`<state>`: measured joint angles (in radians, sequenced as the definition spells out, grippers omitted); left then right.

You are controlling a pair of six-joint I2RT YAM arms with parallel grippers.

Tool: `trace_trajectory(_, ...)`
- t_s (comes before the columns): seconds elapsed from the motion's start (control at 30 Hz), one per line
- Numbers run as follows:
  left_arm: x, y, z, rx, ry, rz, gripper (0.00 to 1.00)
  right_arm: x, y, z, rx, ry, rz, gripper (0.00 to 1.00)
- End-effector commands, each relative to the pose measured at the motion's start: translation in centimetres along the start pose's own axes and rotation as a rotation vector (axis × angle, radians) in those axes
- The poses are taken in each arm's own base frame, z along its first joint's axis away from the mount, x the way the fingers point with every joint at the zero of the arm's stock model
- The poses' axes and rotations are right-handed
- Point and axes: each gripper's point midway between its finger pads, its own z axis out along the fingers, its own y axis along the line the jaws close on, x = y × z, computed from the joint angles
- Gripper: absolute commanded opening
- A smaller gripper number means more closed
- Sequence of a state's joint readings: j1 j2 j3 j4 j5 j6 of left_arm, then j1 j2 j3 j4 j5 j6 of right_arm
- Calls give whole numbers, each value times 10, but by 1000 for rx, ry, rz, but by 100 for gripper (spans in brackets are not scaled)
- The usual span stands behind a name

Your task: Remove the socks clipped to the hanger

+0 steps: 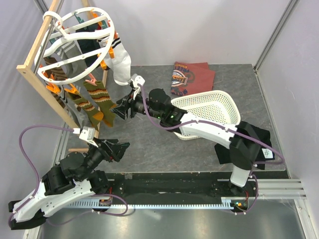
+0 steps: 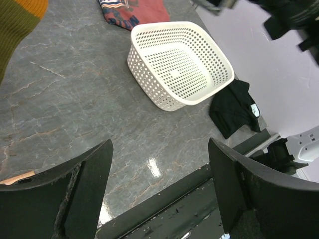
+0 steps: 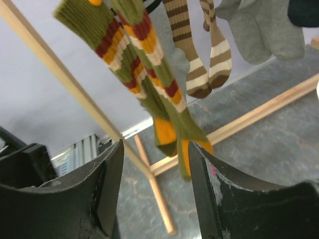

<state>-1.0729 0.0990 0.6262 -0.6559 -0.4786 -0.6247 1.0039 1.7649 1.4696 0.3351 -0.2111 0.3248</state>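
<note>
Flanking olive socks [image 3: 149,74], right jaws half-open.

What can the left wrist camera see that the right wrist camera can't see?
Only the left wrist camera shows the white basket, the red shirt and the black cloth. Only the right wrist camera shows the brown striped socks and the grey socks. Both show the grey table and a green-and-orange sock.
</note>
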Motion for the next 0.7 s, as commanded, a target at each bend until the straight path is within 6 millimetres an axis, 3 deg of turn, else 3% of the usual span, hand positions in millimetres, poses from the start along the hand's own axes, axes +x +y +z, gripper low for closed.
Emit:
trace_trajectory(0.0, -5, 9, -2, -55, -33, -65, 84, -43, 12, 20, -103, -223, -126, 63)
trace_trajectory(0.07, -5, 11, -3, -61, -37, -72, 84, -38, 6, 30, -96, -224, -137, 68)
trace_trajectory(0.2, -6, 11, -3, -61, -41, -73, 84, -34, 0, 43, -86, -220, -152, 65)
trace_trajectory(0.3, -7, 12, -3, -67, -45, -72, 84, -36, -1, 44, -78, -225, -151, 35)
trace_trajectory(0.33, -8, 12, -4, -66, -46, -72, 83, -39, 0, 44, -79, -228, -147, 10)
trace_trajectory(0.37, -8, 13, -3, -70, -46, -74, 83, -46, 4, 40, -84, -230, -142, 0)
trace_trajectory(0.57, -21, 13, -4, -106, -67, -55, 82, -80, 35, 8, -129, -216, -83, 0)
trace_trajectory(0.67, -30, 13, -3, -135, -71, -30, 83, -80, 47, -11, -155, -203, -33, 0)
